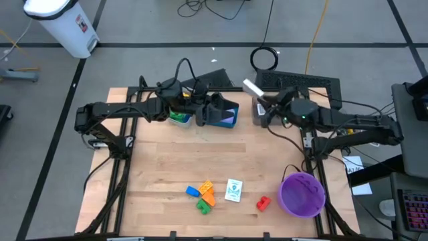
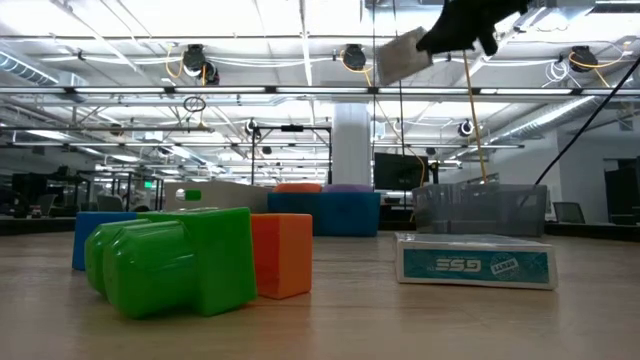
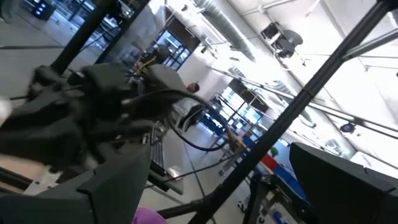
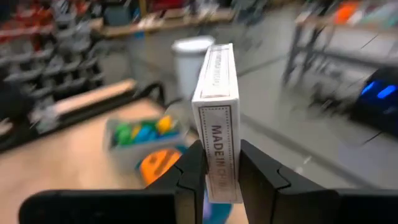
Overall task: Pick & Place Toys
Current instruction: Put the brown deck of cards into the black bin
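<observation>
Right gripper [image 4: 216, 173] is clamped on a card box [image 4: 217, 112] by one end, long axis running straight out past the fingers, held high over the grey tray [image 1: 262, 110] at the table's far edge. Left gripper [image 1: 208, 110], fingers apart, hangs above the teal tray [image 1: 231, 115]. Bricks [image 1: 202, 195] and another card box [image 1: 233, 190] lie near the front edge, with bare tabletop between.

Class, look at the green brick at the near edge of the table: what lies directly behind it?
Behind the green brick sit an orange brick and a blue brick. The green one covers part of each; anything hidden beyond cannot be seen.
</observation>
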Motion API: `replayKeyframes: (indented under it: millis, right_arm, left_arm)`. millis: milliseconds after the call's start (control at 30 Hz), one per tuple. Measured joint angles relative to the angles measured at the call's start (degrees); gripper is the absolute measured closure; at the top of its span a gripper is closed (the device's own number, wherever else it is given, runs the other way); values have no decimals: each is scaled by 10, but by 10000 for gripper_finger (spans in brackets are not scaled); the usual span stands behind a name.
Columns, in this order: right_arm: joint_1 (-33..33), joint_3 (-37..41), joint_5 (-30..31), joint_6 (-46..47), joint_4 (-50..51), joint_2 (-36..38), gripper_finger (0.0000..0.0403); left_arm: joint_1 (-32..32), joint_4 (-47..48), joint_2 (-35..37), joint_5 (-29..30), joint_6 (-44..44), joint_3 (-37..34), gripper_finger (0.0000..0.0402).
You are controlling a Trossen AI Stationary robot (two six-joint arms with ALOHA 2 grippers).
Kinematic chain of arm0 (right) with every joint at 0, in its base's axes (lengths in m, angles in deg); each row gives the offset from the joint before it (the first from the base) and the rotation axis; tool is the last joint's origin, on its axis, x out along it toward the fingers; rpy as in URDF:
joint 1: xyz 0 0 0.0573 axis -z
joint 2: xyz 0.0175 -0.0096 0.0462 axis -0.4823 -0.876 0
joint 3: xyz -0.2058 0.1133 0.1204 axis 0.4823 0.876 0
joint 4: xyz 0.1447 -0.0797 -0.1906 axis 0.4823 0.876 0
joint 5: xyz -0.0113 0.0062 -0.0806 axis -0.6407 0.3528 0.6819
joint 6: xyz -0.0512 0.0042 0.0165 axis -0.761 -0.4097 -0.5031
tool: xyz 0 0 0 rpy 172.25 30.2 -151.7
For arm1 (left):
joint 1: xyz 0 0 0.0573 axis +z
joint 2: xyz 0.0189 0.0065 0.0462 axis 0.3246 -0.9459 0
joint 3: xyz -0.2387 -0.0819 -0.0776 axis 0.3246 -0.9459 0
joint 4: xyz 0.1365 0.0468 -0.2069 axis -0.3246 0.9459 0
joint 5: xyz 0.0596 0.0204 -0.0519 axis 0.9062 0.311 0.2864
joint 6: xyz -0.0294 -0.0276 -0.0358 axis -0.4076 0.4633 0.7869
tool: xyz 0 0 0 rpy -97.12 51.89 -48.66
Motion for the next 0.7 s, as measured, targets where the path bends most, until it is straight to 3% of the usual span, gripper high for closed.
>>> replayKeyframes:
  millis: [233, 500, 700]
  right_arm:
    - [86, 0, -195, 31, 70, -2, 340]
    - [185, 0, -251, 71, 183, 9, 340]
    - [287, 0, -391, 96, 230, 5, 341]
  left_arm:
    - [0, 0, 0, -27, 4, 0, 11]
    - [-2, 0, 0, -63, 19, 0, 11]
    - [-8, 6, 0, -63, 19, 0, 11]
